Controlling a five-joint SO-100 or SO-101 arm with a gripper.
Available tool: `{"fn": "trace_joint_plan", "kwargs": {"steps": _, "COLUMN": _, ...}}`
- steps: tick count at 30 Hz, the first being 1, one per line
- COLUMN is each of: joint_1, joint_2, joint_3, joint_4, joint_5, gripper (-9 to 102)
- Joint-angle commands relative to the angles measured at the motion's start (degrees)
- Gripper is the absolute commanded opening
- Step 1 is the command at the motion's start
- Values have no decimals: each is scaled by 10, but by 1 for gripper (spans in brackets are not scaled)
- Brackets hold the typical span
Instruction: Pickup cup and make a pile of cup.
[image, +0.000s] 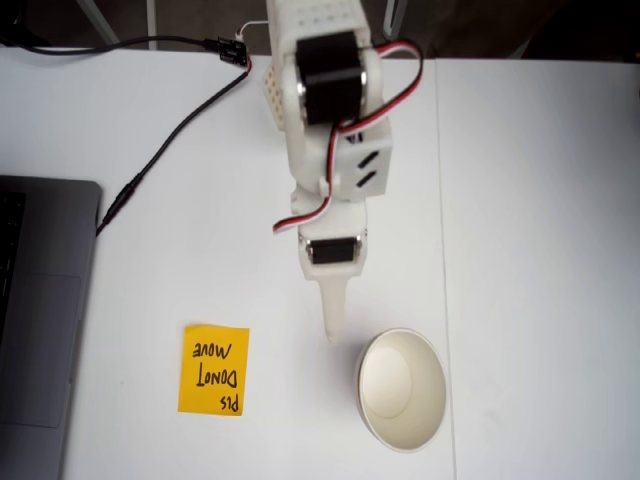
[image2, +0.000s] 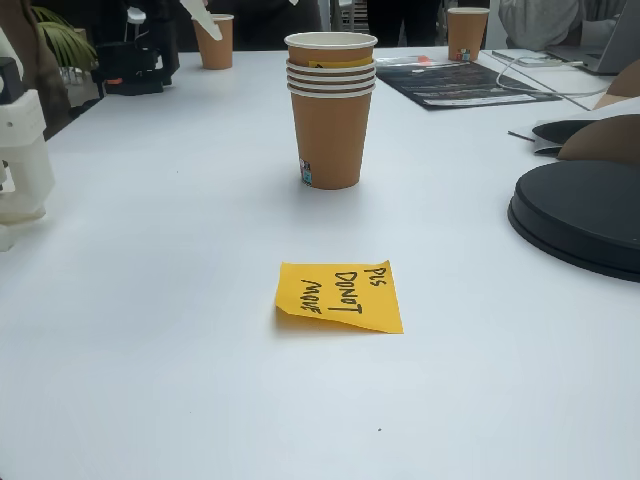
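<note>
Cups: a stack of brown paper cups (image: 402, 389) stands upright on the bench in a fixed view from above, near the lower edge and right of centre, its cream inside showing.
Hand: the white hand (image: 331, 318) points down toward the bench just left of the top cup's rim, apart from it; only one tapering finger can be made out, so whether it is open or closed cannot be told. It holds nothing that shows.
Arm: the white arm (image: 330, 120) reaches down from the top of that view, with black motors and red, white and black wires.
Note: an orange sticky note (image: 214, 369) reading "PLS DO NOT MOVE" lies flat to the left of the hand, well apart from the cups.
Bench: a plain white top (image: 540, 250) with a seam running down it right of the arm; a grey laptop (image: 40, 330) sits at the left edge and a black cable (image: 165, 140) runs across the upper left.
Other fixed view: low across a white bench, the same kind of note (image2: 340, 296) lies in front of a stack of brown paper cups (image2: 331, 110).
Room: more brown cups, a black round object (image2: 580, 215) and dark papers lie further off.
</note>
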Motion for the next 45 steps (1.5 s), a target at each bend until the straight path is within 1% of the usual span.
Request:
{"fn": "trace_joint_plan", "kwargs": {"steps": 1, "joint_1": 15, "joint_2": 62, "joint_3": 18, "joint_4": -51, "joint_5": -4, "gripper": 31}}
{"fn": "trace_joint_plan", "kwargs": {"steps": 7, "joint_1": 27, "joint_2": 126, "joint_3": 105, "joint_4": -129, "joint_5": -5, "gripper": 31}}
{"fn": "trace_joint_plan", "kwargs": {"steps": 13, "joint_1": 34, "joint_2": 185, "joint_3": 189, "joint_4": -169, "joint_5": -5, "gripper": 31}}
{"fn": "trace_joint_plan", "kwargs": {"steps": 19, "joint_1": 34, "joint_2": 221, "joint_3": 244, "joint_4": -176, "joint_5": -5, "gripper": 31}}
{"fn": "trace_joint_plan", "kwargs": {"steps": 40, "joint_1": 44, "joint_2": 323, "joint_3": 361, "joint_4": -177, "joint_5": -5, "gripper": 31}}
{"fn": "trace_joint_plan", "kwargs": {"steps": 45, "joint_1": 44, "joint_2": 354, "joint_3": 392, "joint_4": -177, "joint_5": -5, "gripper": 25}}
